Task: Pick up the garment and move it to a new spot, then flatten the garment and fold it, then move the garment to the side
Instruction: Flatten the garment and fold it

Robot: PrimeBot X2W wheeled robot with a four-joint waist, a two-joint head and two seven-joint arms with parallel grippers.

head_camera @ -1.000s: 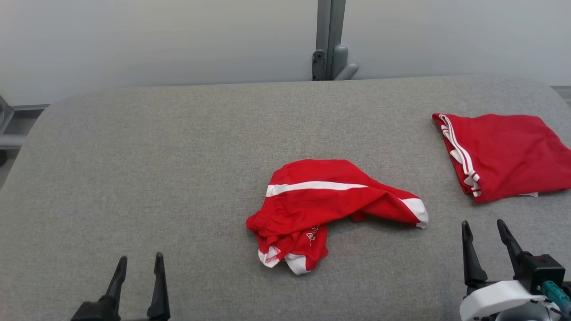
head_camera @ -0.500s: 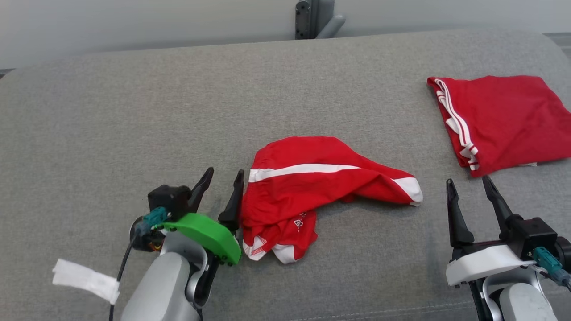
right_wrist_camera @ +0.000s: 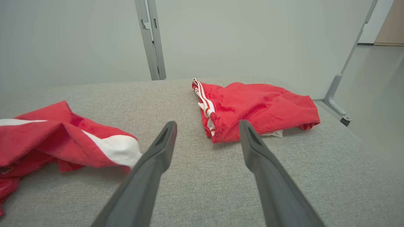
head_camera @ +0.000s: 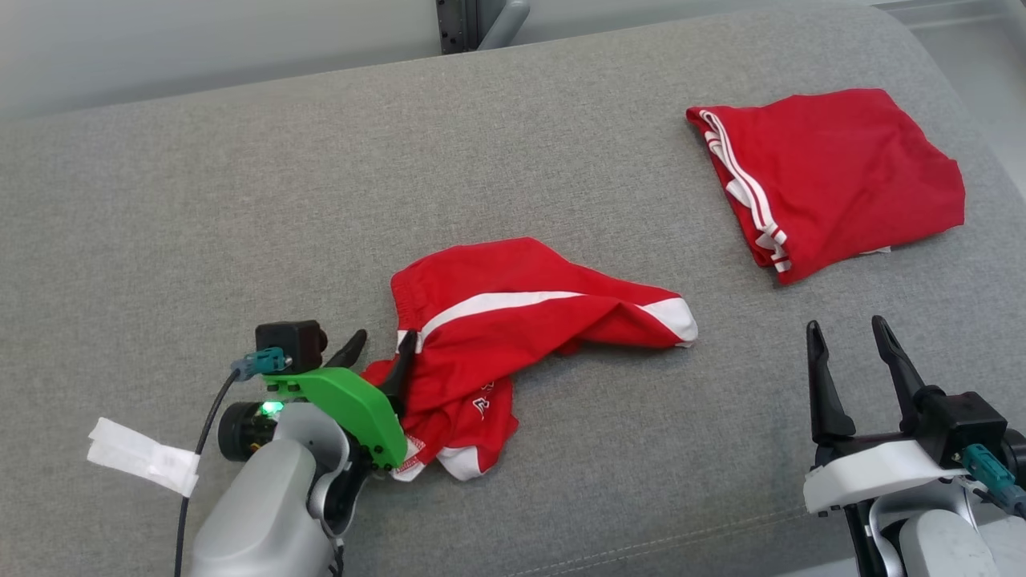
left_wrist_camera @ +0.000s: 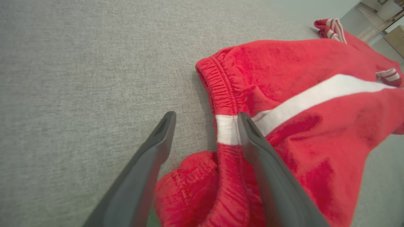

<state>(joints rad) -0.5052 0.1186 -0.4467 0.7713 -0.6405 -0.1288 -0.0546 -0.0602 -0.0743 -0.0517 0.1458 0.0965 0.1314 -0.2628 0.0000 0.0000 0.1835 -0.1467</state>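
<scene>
The garment [head_camera: 521, 320] is a crumpled pair of red shorts with white stripes, lying in the middle of the grey padded table [head_camera: 240, 200]. My left gripper [head_camera: 385, 336] stands open at the garment's left edge. In the left wrist view its elastic waistband [left_wrist_camera: 221, 91] and a bunch of red cloth lie between the fingers of the left gripper [left_wrist_camera: 205, 114], with the right finger resting over the cloth. My right gripper [head_camera: 846, 324] is open near the table's front right, apart from the garment [right_wrist_camera: 47, 132], with nothing between its fingers [right_wrist_camera: 161, 148].
A second red garment [head_camera: 834, 168], folded, lies at the table's far right [right_wrist_camera: 258, 107]. A grey metal post [head_camera: 473, 20] stands behind the table. A white tape tag [head_camera: 140, 465] hangs on the left arm's cable. Bare grey table stretches to the left.
The head camera has tilted down and turned. My left arm has come forward and right, and its open fingers now straddle the garment's waistband edge. The right gripper stays open.
</scene>
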